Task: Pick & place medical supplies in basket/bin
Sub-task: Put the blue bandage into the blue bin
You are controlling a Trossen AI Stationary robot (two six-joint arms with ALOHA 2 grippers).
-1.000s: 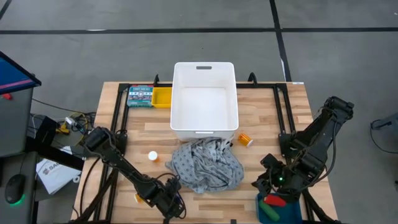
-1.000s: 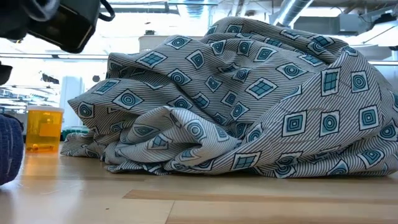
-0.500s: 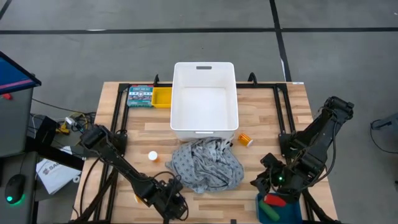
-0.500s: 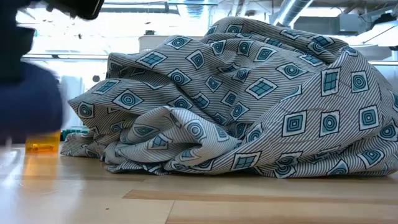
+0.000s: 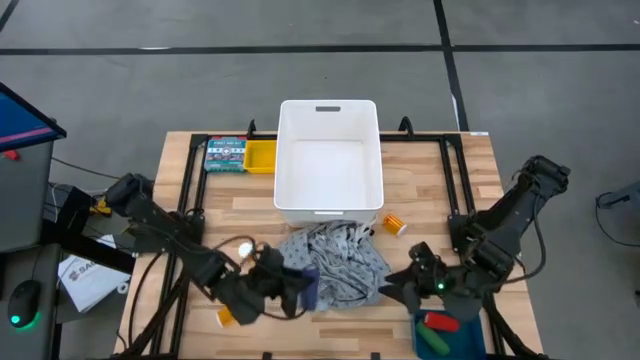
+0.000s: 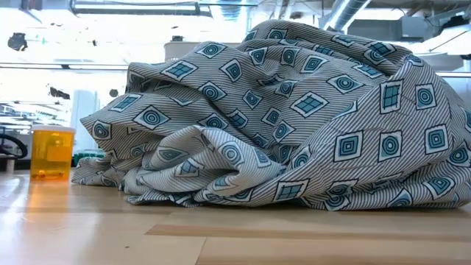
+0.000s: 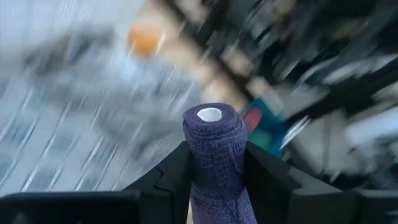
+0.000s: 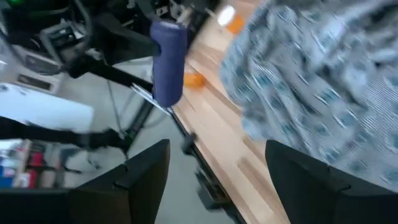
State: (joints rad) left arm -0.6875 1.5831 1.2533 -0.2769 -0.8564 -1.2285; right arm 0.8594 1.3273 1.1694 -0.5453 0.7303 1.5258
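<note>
My left jaws (image 7: 214, 180) are clamped on the dark blue cylinder (image 7: 216, 158); through the left wrist camera I see it standing up between the two dark fingers (image 7: 268, 177), its pale core showing at the top end. From above, the left jaws (image 5: 300, 290) hold that cylinder (image 5: 309, 285) over the front edge of the grey patterned cloth (image 5: 340, 262), which lies crumpled on the worktop (image 5: 420, 200) just in front of the white bin (image 5: 329, 155). The right wrist camera catches the same cylinder (image 8: 168, 62) raised above the worktop's edge, beside the cloth (image 8: 311, 81).

My right jaws (image 8: 217, 180) stand apart with nothing between them. In the overhead picture the right jaws (image 5: 392, 291) sit low near the cloth's right side, next to a teal tray (image 5: 470, 335) that holds a red bottle (image 5: 440, 323) and a green piece (image 5: 432, 341).

Further out, one orange pill bottle (image 5: 396, 224) lies between the bin and the right arm, another (image 5: 229, 317) rests at the worktop's front left edge, and a white cap (image 5: 243, 249) sits left of the cloth. At table height I see the cloth (image 6: 294, 118) filling most of the frame with an upright orange bottle (image 6: 51, 152) to its side. A flat teal printed box (image 5: 226, 154) and a yellow tray (image 5: 262, 155) lie left of the bin.
</note>
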